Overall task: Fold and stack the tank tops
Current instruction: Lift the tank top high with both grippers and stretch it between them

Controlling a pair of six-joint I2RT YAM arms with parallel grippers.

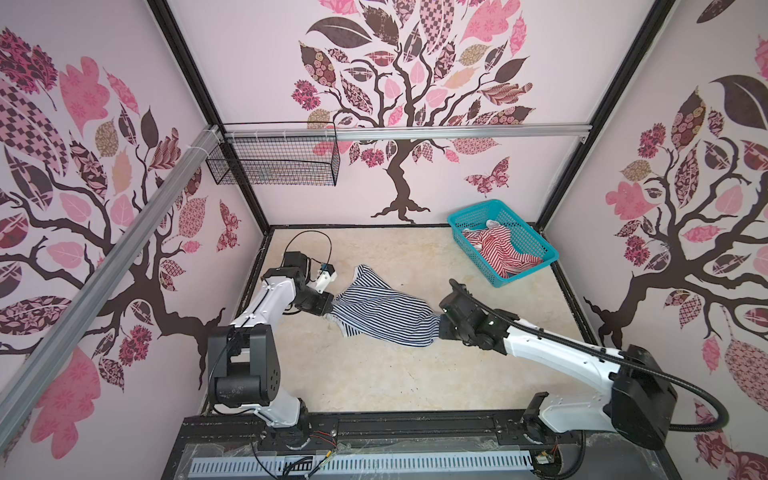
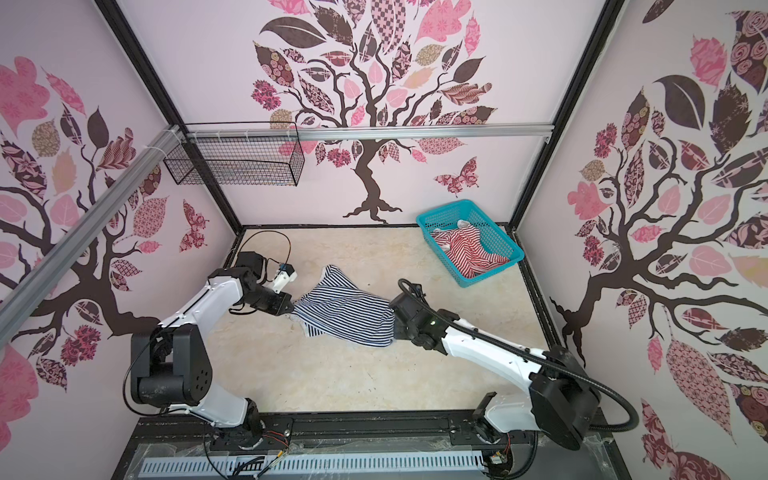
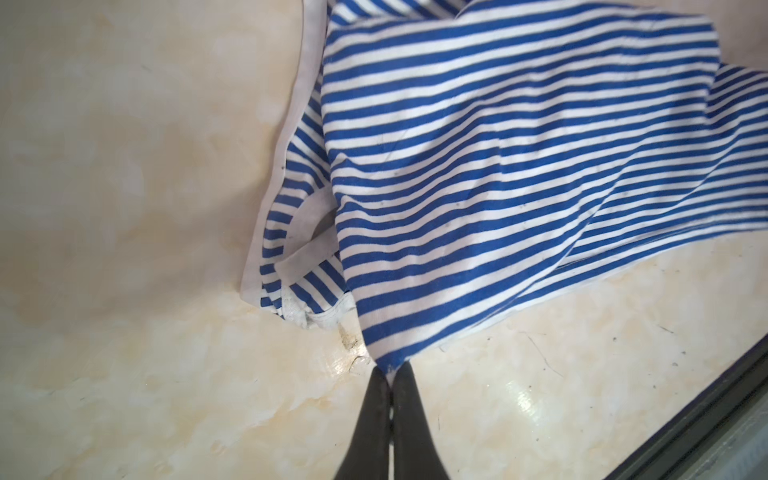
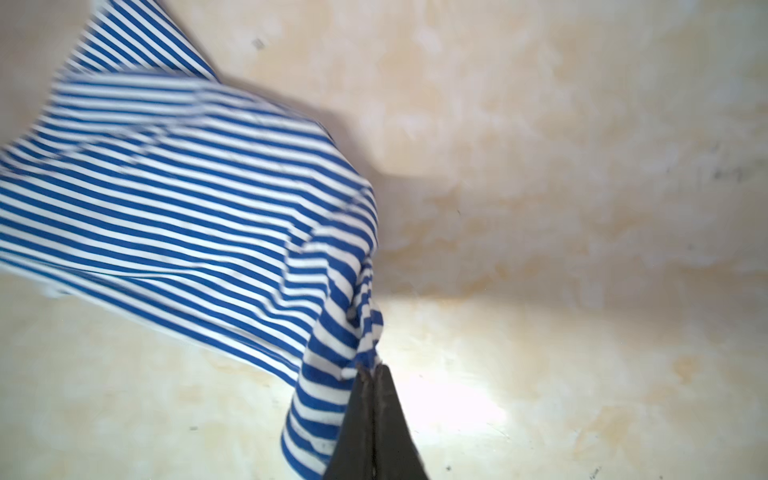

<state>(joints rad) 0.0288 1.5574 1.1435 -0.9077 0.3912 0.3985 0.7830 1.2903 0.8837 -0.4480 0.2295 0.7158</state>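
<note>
your left gripper (image 3: 390, 372) and right gripper (image 4: 374, 370) each pinch one end of the navy top (image 1: 382, 309), jaws squeezed tight on the cloth, likely so you can stretch it flat over the table (image 1: 374, 374) for folding. the red top (image 1: 498, 253) lies crumpled in the teal basket (image 1: 528, 271), well apart.

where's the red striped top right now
In both top views the red top lies crumpled inside the teal basket at the far right, beyond the navy top.
</note>
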